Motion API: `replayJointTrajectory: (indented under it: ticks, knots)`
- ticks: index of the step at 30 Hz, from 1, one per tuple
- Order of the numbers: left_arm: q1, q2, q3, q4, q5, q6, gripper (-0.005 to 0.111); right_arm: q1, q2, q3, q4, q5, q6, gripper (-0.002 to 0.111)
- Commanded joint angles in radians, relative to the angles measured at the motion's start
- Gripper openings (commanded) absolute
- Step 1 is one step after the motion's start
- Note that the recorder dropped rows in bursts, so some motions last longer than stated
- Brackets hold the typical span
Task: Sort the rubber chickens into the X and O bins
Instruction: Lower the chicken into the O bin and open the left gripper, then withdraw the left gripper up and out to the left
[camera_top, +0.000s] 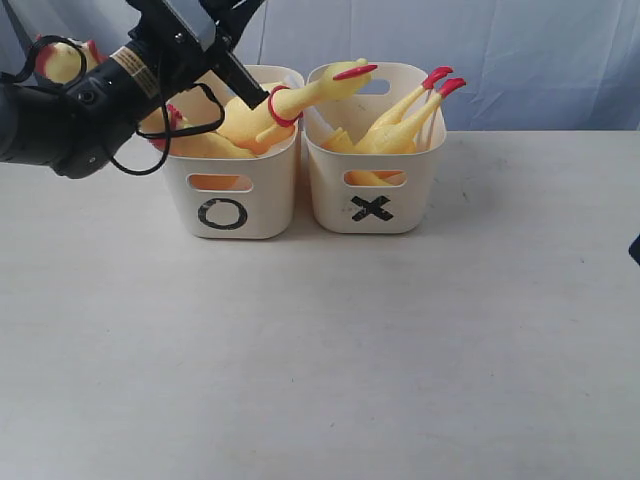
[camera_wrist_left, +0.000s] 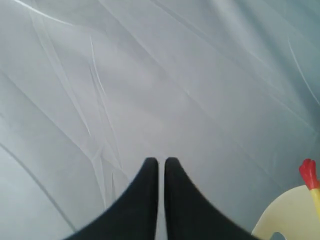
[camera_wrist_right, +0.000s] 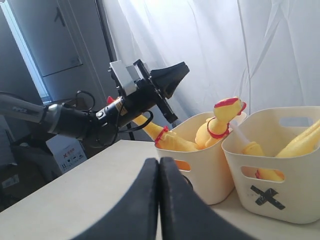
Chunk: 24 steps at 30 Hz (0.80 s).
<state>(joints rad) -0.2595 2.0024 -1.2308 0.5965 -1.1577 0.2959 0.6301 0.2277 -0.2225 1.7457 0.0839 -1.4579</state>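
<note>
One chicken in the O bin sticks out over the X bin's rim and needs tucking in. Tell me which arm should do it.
Left, probably. The left gripper, shut and empty, hangs above the O bin beside that chicken; the right gripper sits high over the table, farther off.

Below the left claw (camera_top: 228, 14), the O bin (camera_top: 262, 190) is holding rubber chickens (camera_top: 310, 92); the X bin (camera_top: 330, 190) is sitting lower right.

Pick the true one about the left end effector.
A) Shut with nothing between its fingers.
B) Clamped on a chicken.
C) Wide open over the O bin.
A: the left end effector shows its two black fingers pressed together, nothing held between them.
</note>
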Motion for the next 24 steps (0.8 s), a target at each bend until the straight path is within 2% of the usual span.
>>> replayJointTrajectory:
  ticks: [1,12,16,20,24]
  knots:
    - [-0.002,-0.051,0.038,0.078,-0.002,-0.036,0.0,-0.002,-0.004,0.001,-0.001,-0.005,-0.005,-0.001]
    - [-0.002,-0.205,0.23,0.081,0.052,-0.036,0.0,-0.002,-0.004,0.001,-0.001,-0.007,-0.005,-0.001]
    - [-0.002,-0.302,0.325,0.069,0.179,-0.047,0.0,-0.002,-0.004,0.001,-0.001,-0.007,-0.005,-0.001]
    - [-0.002,-0.424,0.418,0.028,0.324,-0.159,0.0,-0.002,-0.004,0.001,-0.001,-0.007,-0.005,-0.001]
    - [-0.002,-0.57,0.477,-0.049,0.563,-0.247,0.0,-0.002,-0.004,0.001,-0.001,-0.007,-0.005,-0.001]
